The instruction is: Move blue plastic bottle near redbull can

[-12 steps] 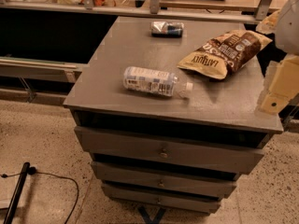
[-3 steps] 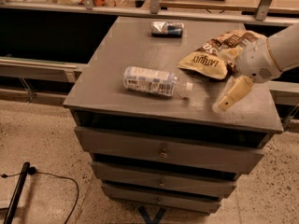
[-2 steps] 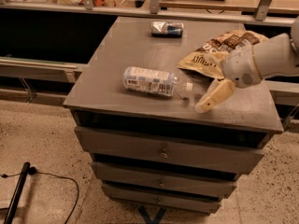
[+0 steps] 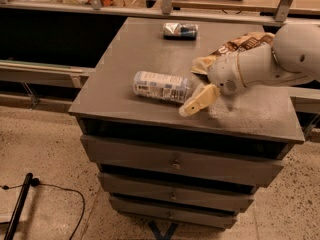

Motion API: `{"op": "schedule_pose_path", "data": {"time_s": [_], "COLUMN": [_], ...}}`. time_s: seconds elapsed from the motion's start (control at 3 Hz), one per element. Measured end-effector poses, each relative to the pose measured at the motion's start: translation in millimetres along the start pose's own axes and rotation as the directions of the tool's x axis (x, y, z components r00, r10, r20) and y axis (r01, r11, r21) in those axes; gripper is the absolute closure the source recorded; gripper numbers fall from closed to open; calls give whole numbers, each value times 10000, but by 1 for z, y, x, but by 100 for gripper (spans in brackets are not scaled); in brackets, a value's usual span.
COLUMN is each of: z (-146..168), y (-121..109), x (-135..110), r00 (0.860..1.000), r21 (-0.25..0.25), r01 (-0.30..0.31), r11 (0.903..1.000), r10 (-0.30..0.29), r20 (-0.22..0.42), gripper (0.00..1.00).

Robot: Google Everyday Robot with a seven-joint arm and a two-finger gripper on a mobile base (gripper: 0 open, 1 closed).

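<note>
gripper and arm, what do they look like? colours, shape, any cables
The arm is smooth, glossy white, built of rounded bulbous shells with a thin tan ring at one joint; no cables or markings show. The gripper, beside the blue plastic bottle, is a pale cream, tapered piece.

Single view; drawer cabinet (image 4: 130, 59) seen from front and above, tilted down, mid-range; gripper (image 4: 197, 101) framed over top's front edge

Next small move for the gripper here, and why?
Probably ease the gripper a little left, over the cap end of the blue plastic bottle, to line up a grasp. It hangs just right of the bottle, which lies on its side and is not yet held. The redbull can lies far back on the cabinet top.
</note>
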State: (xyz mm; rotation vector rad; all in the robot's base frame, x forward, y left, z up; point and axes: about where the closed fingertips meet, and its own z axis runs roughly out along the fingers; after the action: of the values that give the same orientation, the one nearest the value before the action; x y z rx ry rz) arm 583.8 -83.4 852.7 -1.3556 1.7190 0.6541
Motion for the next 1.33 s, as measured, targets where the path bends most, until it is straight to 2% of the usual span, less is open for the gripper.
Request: {"op": "schedule_pose_path", "data": {"time_s": [0.33, 0.67, 1.0, 1.33], "z": [21, 33, 39, 11], "y": [0, -3, -13, -30], "x": [-2, -2, -3, -14], "r00": [9998, 9998, 10000, 9997], "r21": [-430, -761, -781, 294], "r01": [-181, -142, -11, 118], "r11": [9989, 9970, 9969, 9995], "r10": [186, 151, 12, -124], "r20": [99, 110, 15, 231], "gripper": [17, 41, 64, 87]}}
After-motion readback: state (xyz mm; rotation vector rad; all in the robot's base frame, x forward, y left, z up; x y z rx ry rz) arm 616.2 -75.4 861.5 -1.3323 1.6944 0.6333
